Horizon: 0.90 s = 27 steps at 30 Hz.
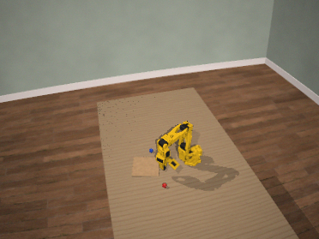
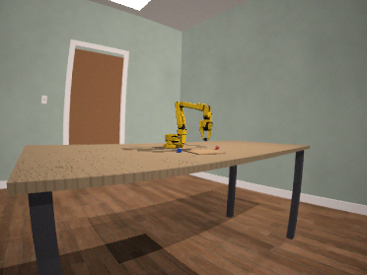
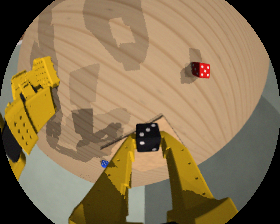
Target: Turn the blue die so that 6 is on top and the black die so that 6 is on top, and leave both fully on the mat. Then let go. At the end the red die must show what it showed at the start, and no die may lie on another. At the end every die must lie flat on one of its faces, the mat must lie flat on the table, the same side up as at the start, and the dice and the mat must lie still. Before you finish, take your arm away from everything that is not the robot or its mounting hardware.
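My gripper (image 1: 163,168) (image 2: 205,139) (image 3: 148,138) is shut on the black die (image 3: 148,137), raised above the table. White pips show on the die's faces turned to the wrist camera; its downward side is hidden. The tan mat (image 1: 145,167) lies flat; in the top view my fingertips appear near its right edge. The small blue die (image 1: 151,151) (image 2: 179,150) (image 3: 104,163) lies on the table off the mat, beyond its far edge; its top number is too small to tell. The red die (image 1: 165,185) (image 2: 217,148) (image 3: 201,70) lies on the table off the mat, showing several white pips.
The yellow arm's base (image 1: 190,155) (image 2: 174,141) (image 3: 35,105) stands on the wooden table (image 1: 129,125) (image 2: 99,164), right of the mat in the top view. The arm's shadow falls across the table. Dark specks show near one table corner.
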Tool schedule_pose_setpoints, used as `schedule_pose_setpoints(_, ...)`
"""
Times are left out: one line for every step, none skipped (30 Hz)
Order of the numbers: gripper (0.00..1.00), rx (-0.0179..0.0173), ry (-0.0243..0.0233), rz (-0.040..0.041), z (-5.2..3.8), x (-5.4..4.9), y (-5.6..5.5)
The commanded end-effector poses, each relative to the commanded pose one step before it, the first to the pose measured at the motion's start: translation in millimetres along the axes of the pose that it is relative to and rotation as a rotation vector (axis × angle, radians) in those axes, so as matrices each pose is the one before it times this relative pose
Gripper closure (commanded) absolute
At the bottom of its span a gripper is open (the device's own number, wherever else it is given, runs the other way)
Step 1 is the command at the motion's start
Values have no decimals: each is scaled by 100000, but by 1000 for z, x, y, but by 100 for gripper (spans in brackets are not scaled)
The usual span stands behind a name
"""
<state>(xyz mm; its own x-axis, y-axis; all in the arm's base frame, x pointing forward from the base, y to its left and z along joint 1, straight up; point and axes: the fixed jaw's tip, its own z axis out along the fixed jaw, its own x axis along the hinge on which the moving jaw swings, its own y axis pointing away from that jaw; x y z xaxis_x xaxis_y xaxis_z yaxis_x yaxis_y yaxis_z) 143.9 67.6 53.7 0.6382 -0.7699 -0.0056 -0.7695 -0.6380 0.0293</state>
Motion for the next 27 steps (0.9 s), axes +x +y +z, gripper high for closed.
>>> schedule_pose_setpoints(100, 6245, 1173, 6565, -9952, 1869, -6632)
schedule_pose_setpoints(100, -2, 0, 2625, 3, -204, 4)
schedule_pose_setpoints(100, 2, -1, 2426, -2, -192, 8)
schedule_pose_setpoints(100, -3, 0, 2215, -1, -175, -1)
schedule_pose_setpoints(100, 2, -1, 1992, -1, -162, 7)
schedule_pose_setpoints(100, 1, 2, 1760, -1, -139, 1)
schedule_pose_setpoints(100, -1, -2, 1527, 6, -115, 0)
schedule_pose_setpoints(100, 0, 1, 1292, -1, -103, 6)
schedule_pose_setpoints(100, 1, 0, 1062, 0, -85, 4)
schedule_pose_setpoints(100, -1, 0, 842, 0, -67, 1)
schedule_pose_setpoints(100, 0, 0, 635, 0, -49, -2)
schedule_pose_setpoints(100, -2, 1, 446, 0, -36, 2)
schedule_pose_setpoints(100, 2, -1, 283, 0, -25, -1)
schedule_pose_setpoints(100, -1, 2, 154, 0, -12, 3)
schedule_pose_setpoints(100, 0, -1, 60, 0, 0, 0)
schedule_pose_setpoints(100, 0, 0, 9, 0, -6, 1)
schedule_pose_setpoints(100, 0, 0, 0, 0, 0, 0)
schedule_pose_setpoints(100, 0, 0, 0, 0, 0, 0)
schedule_pose_setpoints(100, 2, 0, -6, 0, -3, 5)
schedule_pose_setpoints(100, 0, -1, -22, 22, -42, 32)
schedule_pose_setpoints(100, 0, -2, -60, 55, -95, 89)
schedule_pose_setpoints(100, 0, -3, -104, 93, -178, 158)
schedule_pose_setpoints(100, 0, -5, -163, 147, -267, 246)
schedule_pose_setpoints(100, 0, -10, -223, 208, -369, 335)
schedule_pose_setpoints(100, 0, -9, -286, 262, -471, 434)
schedule_pose_setpoints(100, 0, -11, -349, 323, -574, 527)
schedule_pose_setpoints(100, -3, -15, -408, 377, -671, 619)
